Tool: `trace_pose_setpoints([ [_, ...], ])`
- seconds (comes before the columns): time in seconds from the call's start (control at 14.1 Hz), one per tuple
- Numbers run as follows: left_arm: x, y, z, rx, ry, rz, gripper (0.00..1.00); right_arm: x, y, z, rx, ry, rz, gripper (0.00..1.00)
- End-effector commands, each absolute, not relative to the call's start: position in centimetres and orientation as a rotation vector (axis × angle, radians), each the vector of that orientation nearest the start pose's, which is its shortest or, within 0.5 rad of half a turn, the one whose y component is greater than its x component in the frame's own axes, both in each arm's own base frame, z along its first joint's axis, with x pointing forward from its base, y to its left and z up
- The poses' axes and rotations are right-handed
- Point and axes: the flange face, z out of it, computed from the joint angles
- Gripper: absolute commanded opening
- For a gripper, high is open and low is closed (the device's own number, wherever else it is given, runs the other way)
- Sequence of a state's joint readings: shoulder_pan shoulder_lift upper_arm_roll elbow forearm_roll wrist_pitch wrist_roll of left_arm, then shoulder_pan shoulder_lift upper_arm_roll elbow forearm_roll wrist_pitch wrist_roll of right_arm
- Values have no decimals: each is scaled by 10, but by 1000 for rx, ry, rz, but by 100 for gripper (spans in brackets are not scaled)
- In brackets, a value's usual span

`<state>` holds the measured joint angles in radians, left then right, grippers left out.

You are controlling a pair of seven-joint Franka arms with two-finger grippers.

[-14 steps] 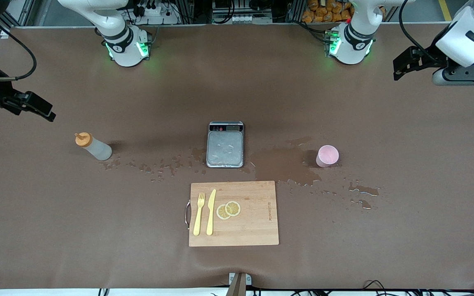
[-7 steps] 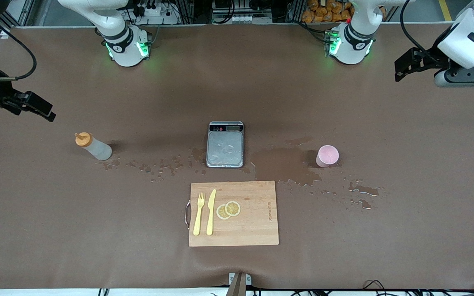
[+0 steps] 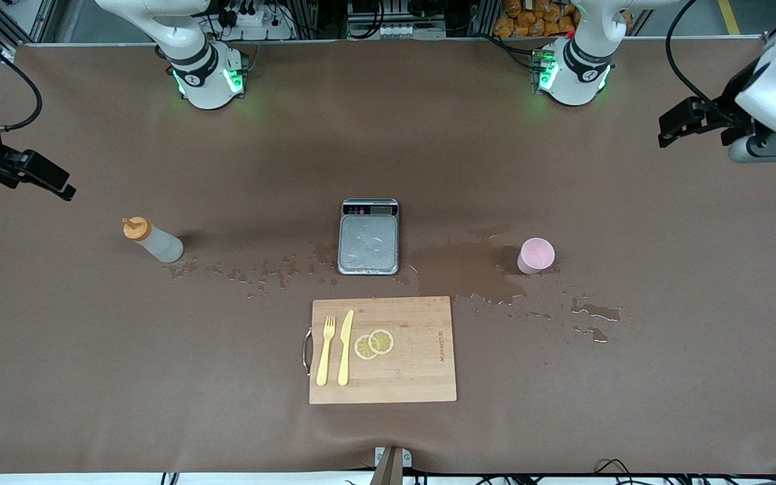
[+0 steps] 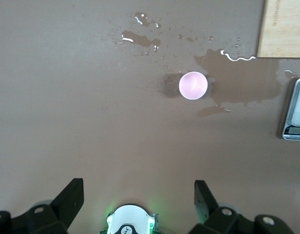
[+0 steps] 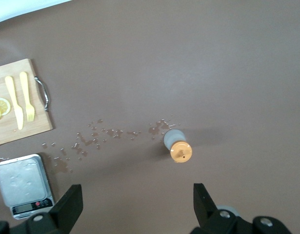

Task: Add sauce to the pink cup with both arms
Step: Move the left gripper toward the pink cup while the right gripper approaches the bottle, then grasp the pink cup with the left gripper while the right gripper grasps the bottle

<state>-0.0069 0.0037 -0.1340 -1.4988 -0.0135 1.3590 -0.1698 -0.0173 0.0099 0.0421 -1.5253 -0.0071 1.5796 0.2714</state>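
Note:
The sauce bottle (image 3: 152,240), whitish with an orange cap, stands on the brown table toward the right arm's end; it also shows in the right wrist view (image 5: 177,145). The pink cup (image 3: 535,255) stands upright toward the left arm's end, beside a wet patch; the left wrist view (image 4: 193,85) shows it from above. My right gripper (image 3: 38,176) hangs high over the table's edge at the right arm's end, open and empty (image 5: 137,192). My left gripper (image 3: 688,121) hangs high over the left arm's end, open and empty (image 4: 139,187).
A steel kitchen scale (image 3: 369,236) sits mid-table between bottle and cup. A wooden cutting board (image 3: 415,364), nearer the front camera, holds a yellow fork (image 3: 325,350), a knife (image 3: 345,347) and lemon slices (image 3: 373,343). A puddle (image 3: 469,269) and droplets (image 3: 260,273) wet the table.
Both arms have drawn outward toward their own ends of the table. The bottle, the cup and the other things have not moved.

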Motion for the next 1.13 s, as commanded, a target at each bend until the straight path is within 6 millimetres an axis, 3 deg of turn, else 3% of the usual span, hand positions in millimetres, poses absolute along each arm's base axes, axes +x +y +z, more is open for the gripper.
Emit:
trace_pose_setpoints([
  [0.0,545,-76,609,-3124,-8,304,100,562,5,638,-3178,423,-76,100],
  [0.28,558,-91,575,-3115,30,391,100,567,6,633,-3346,391,-112,100],
  [0.43,568,-95,556,-3121,12,381,100,568,-4,630,-3353,417,-99,100],
  [0.85,580,-106,485,-3146,16,325,100,584,-69,590,-3264,572,44,100],
  [1.06,589,-111,459,-3150,25,333,100,584,-106,577,-3046,721,94,100],
])
